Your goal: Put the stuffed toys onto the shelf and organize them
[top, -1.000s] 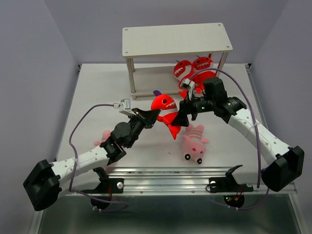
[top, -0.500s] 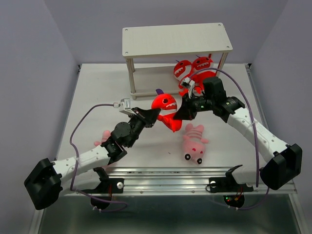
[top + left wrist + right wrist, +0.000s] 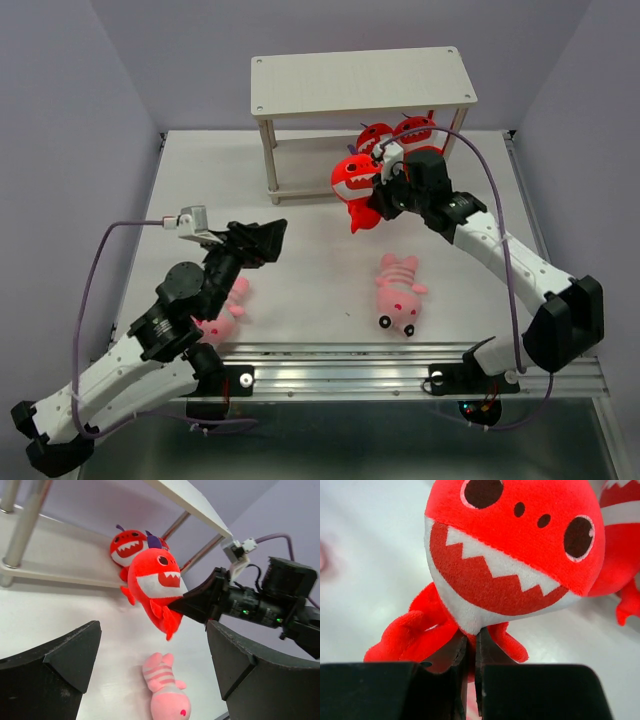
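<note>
The right gripper (image 3: 376, 196) is clamped on a red monster (image 3: 355, 174) and holds it in the air just in front of the shelf (image 3: 360, 80), near the middle of its length. The wrist view shows the jaws almost together on a thin fold of plush below the toothy grin (image 3: 505, 575). That small pinch suggests a very soft, light, squashy toy. It is probably top-heavy at the big head, so it may swing or tip when set down. A grip deeper around the body would likely hold it steadier than one on fabric alone. Two more red monsters (image 3: 398, 130) stand under the shelf's top board at the right end, seemingly on the lower tier, so the free space lies to their left. The left gripper (image 3: 264, 238) hangs empty with its jaws spread wide, well in front of the shelf's left legs. One pink striped toy (image 3: 400, 290) lies on the table (image 3: 320, 270) far in front of the shelf. Another pink toy (image 3: 226, 306) lies partly hidden beneath the left arm. Both look equally limp and are best taken across the torso.
</note>
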Controlling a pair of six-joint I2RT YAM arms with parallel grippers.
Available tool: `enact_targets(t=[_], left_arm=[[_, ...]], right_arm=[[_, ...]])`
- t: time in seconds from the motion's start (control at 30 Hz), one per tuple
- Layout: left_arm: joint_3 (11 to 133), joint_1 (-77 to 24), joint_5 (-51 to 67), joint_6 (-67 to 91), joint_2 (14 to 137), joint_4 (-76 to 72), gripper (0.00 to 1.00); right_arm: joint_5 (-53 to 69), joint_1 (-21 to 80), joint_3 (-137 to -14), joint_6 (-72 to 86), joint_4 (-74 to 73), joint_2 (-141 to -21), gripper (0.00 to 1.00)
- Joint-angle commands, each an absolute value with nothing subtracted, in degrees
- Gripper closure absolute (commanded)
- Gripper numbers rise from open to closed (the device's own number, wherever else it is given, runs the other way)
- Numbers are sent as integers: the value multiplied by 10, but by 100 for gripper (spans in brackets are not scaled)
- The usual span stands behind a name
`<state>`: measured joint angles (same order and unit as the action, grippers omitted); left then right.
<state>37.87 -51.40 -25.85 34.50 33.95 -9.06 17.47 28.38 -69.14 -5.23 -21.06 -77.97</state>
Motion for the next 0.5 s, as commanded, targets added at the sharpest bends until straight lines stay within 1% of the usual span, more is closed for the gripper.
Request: enact_targets(t=[0.0,0.03,0.27,0.47], left_arm=[[399,-516,-313,322,252,93,3],[391,-516,-312,338,218,111,3],[339,-516,-302,388,94,143,3],[330,-516,-308,406,55,172,3]], right_arm=[[43,294,-722,-87,-96,-844,99],[24,301,-723,-91,-70,-865,99],[-80,326,-743,-126,38,-950,99],[-118,345,-776,-149,77,-997,99]])
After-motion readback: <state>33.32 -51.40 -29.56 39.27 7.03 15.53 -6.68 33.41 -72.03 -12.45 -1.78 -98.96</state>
